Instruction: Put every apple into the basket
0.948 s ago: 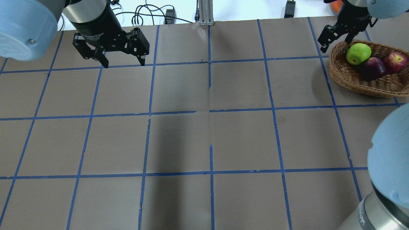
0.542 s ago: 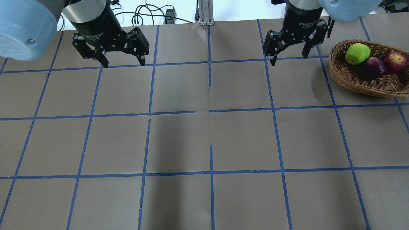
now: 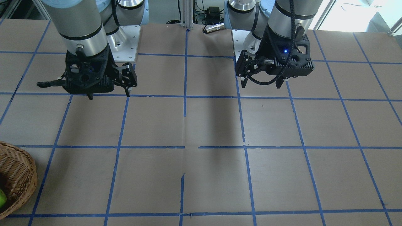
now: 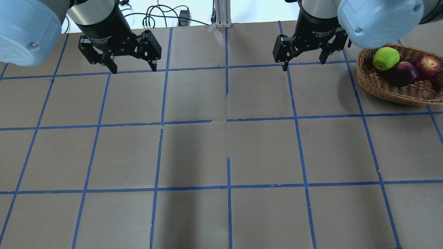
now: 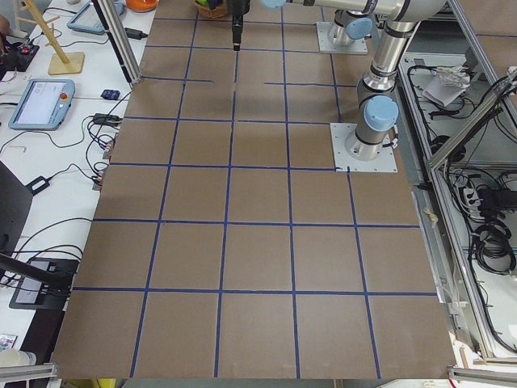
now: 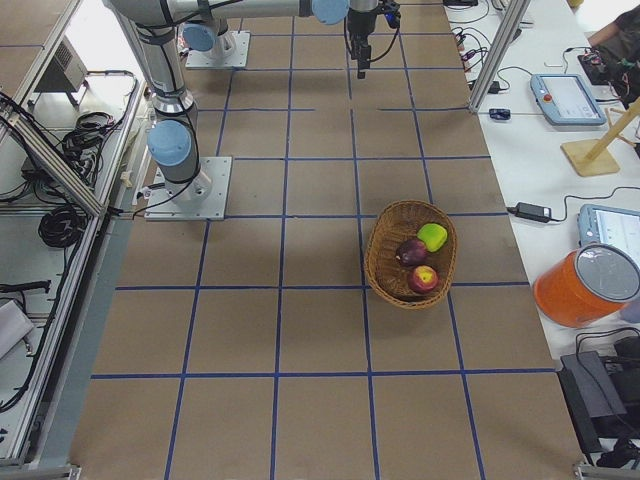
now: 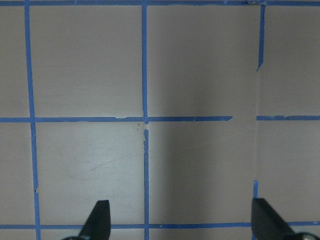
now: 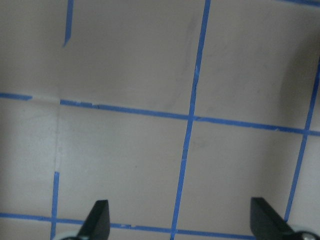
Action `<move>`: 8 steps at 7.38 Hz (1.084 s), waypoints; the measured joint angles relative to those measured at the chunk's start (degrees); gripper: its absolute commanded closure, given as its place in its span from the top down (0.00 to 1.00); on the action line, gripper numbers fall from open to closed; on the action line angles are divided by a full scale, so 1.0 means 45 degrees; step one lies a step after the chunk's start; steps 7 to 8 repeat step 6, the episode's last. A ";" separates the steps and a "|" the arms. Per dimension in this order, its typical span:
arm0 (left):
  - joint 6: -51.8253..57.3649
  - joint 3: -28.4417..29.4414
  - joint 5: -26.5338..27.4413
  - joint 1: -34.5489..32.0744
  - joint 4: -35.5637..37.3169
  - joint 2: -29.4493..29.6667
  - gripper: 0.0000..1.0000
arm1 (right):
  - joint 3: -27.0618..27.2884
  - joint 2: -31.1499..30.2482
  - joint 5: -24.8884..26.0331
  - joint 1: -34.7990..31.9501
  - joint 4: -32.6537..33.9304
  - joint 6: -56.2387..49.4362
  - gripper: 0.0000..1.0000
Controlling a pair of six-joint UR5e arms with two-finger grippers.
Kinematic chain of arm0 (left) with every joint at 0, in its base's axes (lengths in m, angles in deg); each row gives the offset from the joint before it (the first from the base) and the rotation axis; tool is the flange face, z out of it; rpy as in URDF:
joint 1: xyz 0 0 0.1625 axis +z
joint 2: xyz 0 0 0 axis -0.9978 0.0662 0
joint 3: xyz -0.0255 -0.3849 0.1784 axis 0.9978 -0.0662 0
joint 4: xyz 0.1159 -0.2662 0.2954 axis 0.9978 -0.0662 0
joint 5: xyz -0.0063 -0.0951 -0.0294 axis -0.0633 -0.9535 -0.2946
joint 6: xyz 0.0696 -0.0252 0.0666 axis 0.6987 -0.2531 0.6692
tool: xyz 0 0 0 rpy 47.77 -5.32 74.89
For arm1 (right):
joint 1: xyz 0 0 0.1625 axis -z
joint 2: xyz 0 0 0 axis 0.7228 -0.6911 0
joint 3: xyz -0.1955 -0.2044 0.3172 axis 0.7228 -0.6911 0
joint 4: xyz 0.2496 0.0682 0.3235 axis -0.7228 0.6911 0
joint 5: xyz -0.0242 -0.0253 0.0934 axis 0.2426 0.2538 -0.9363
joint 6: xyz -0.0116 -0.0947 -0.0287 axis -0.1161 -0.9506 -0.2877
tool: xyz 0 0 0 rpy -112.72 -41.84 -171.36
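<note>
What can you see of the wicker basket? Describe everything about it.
The basket is tan-brown woven wicker, oval in the right side view, with a thick braided rim and shallow sloping walls. It sits upright on the brown-papered table, near the far edge on the robot's right. Inside lie a green apple, a maroon apple and a red apple, clustered together. Nothing else touches it.

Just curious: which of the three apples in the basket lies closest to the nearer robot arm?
The green apple. It sits at the side of the basket facing the right end effector; the dark purple apple and red apple lie beyond it.
</note>
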 measured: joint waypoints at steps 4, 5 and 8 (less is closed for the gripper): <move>-0.0002 0.0000 0.0001 0.0007 0.0000 -0.0019 1.00 | -0.0498 0.0334 0.0044 0.0761 -0.0631 -0.0028 1.00; -0.0007 0.0000 0.0000 0.0008 0.0000 -0.0019 1.00 | -0.0502 0.0329 0.0030 0.0817 -0.0715 -0.0046 1.00; -0.0004 0.0000 0.0001 0.0008 0.0000 -0.0019 1.00 | -0.0511 0.0321 0.0017 0.0846 -0.0750 -0.0067 1.00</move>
